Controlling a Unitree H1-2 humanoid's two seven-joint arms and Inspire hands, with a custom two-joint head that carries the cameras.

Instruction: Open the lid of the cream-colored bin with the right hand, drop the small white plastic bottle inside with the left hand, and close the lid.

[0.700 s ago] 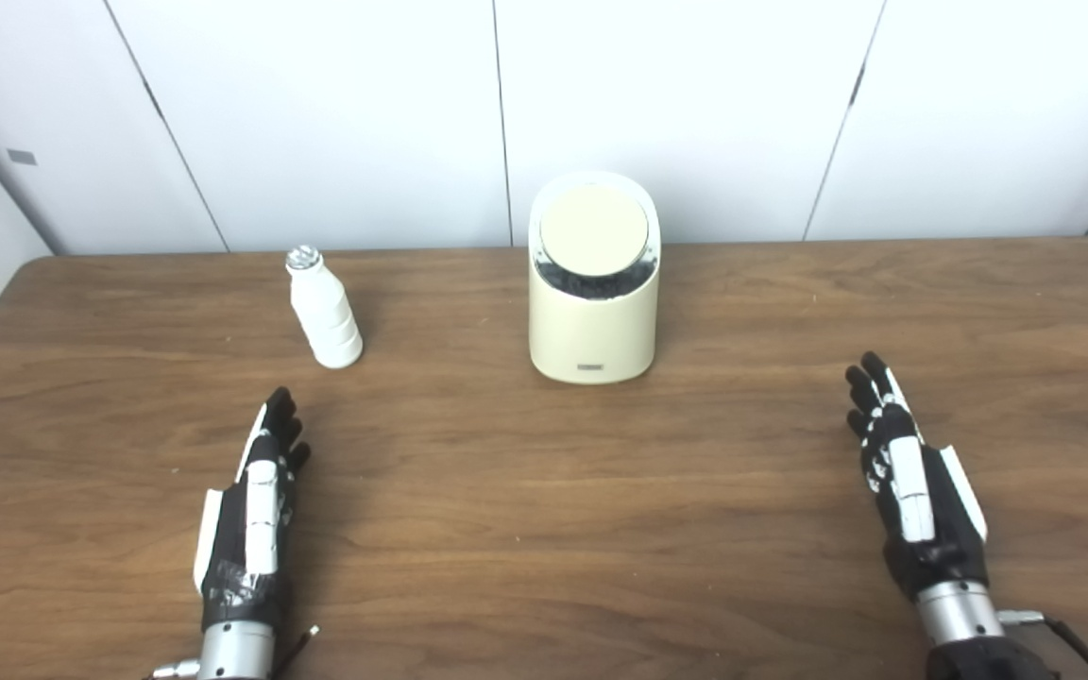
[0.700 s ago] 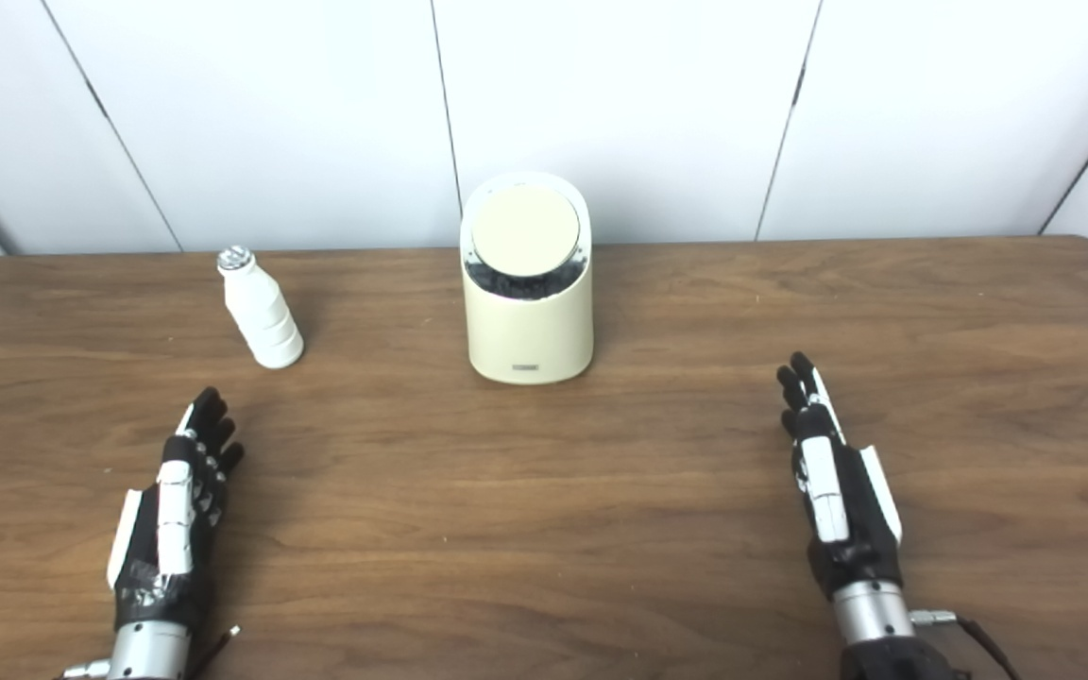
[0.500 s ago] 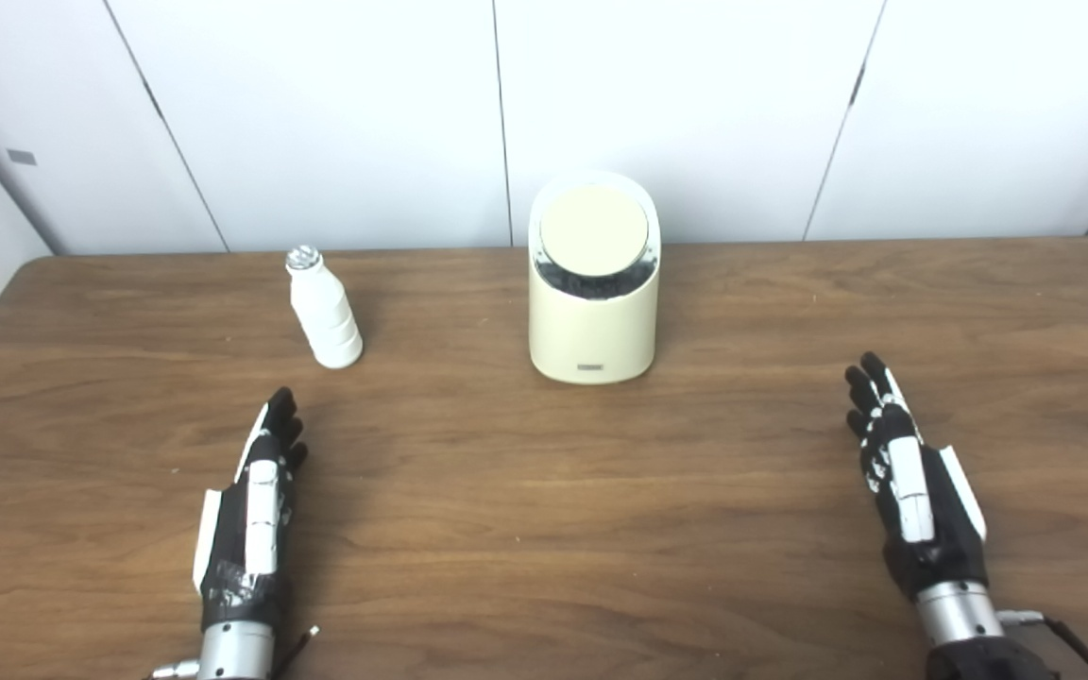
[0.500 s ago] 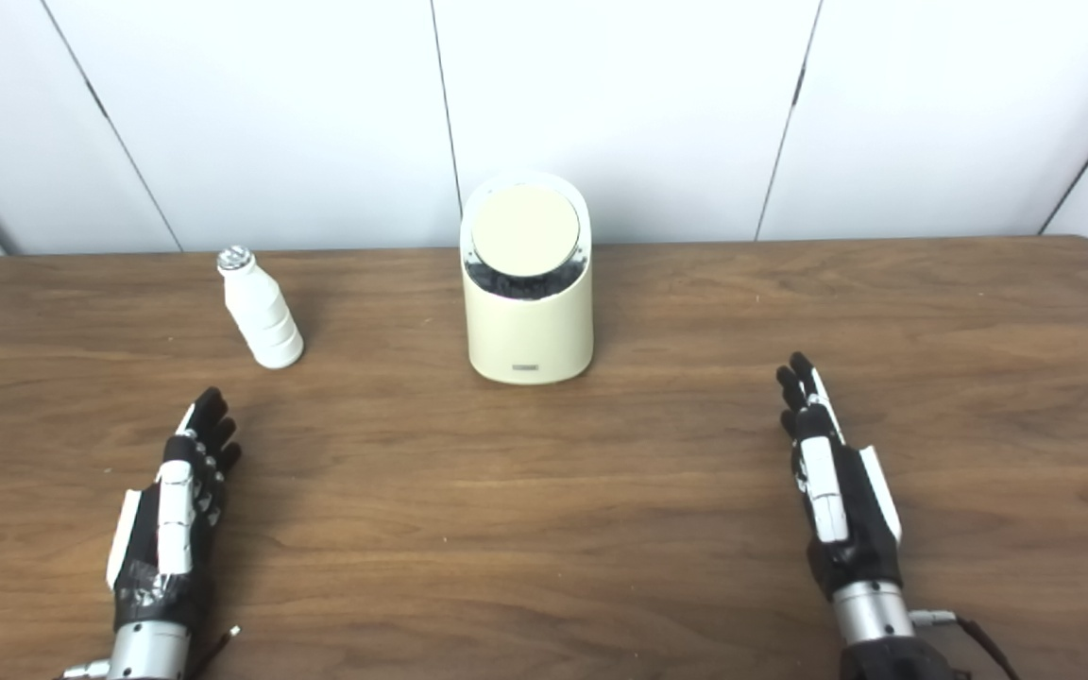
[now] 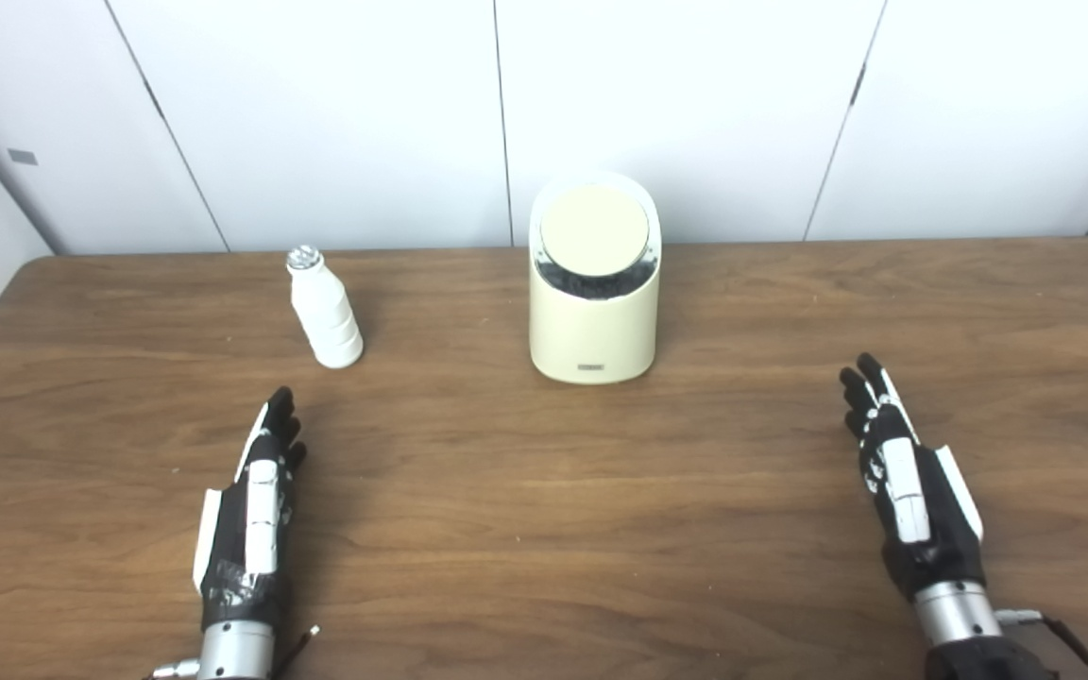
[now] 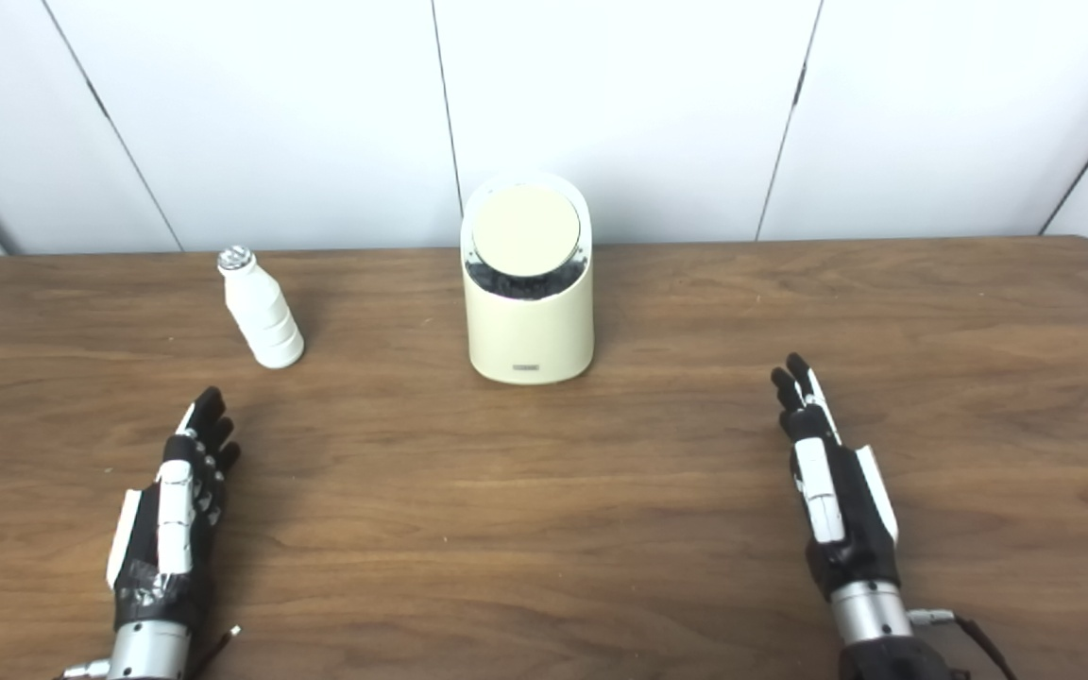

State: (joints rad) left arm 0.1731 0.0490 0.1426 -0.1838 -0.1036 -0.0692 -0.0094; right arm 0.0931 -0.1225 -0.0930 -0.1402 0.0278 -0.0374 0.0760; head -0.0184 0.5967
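A cream-colored bin (image 5: 593,326) stands upright near the table's back middle, its round tilted lid (image 5: 594,229) shut. Left of it a small white plastic bottle (image 5: 325,310) with a silvery cap stands upright. My left hand (image 5: 253,505) lies open on the table in front of the bottle, a short way off, holding nothing. At the front right my right hand (image 5: 903,482) rests open with fingers straight, well right of the bin and empty.
The brown wooden table (image 5: 544,510) fills the view, with its left edge and rounded back corners showing. White wall panels (image 5: 676,113) rise right behind its far edge, close behind the bin.
My right hand has crept slightly to the left. The left hand, the bottle and the bin have not moved.
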